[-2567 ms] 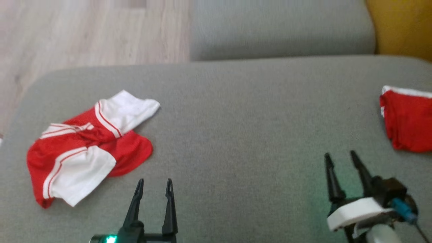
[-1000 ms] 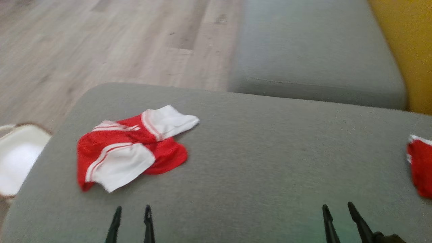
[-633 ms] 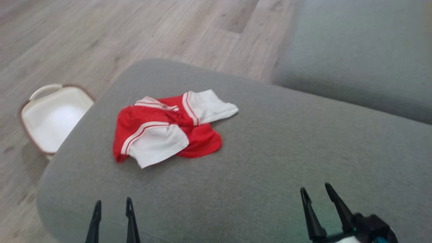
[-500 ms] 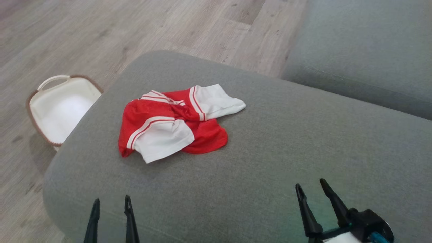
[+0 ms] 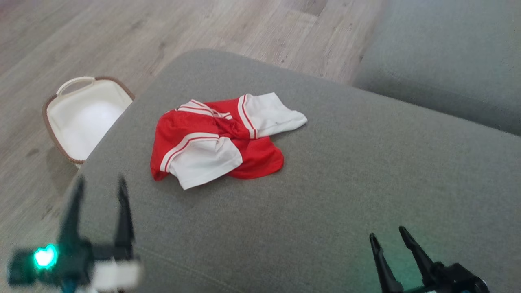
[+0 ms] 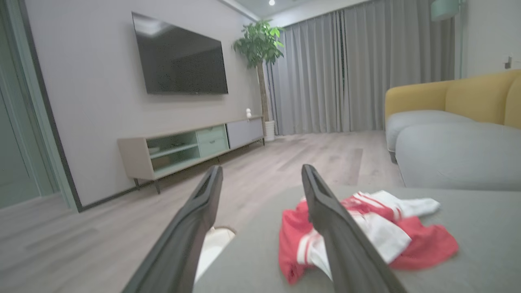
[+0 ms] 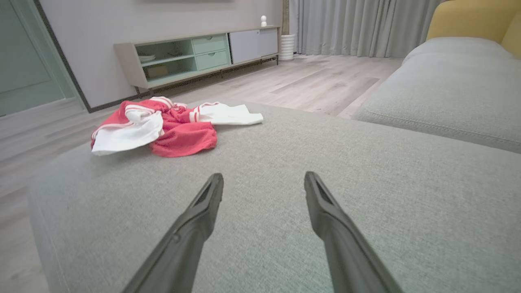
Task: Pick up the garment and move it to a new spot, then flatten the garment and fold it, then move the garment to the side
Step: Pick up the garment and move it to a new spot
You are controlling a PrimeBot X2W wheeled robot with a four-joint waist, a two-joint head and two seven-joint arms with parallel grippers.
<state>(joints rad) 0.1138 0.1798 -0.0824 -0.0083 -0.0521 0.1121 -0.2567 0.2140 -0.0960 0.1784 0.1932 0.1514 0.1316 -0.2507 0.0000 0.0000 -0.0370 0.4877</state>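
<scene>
Red-and-white garment (image 5: 220, 138) lies crumpled; left claw (image 5: 100, 181) looks blurred.

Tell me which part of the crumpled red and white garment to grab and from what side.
Likely best: the white panel at the garment's near edge, from above on the robot's side. It lies on top of the heap with a loose free corner on the grey cushion, and the open left end effector is nearest.

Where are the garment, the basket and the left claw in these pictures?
garment (image 5: 228, 128), head view, red middle of the heap.
basket (image 5: 85, 126), head view, pale bare inside.
left claw (image 5: 100, 184), head view, midway between its fingertips.
</scene>
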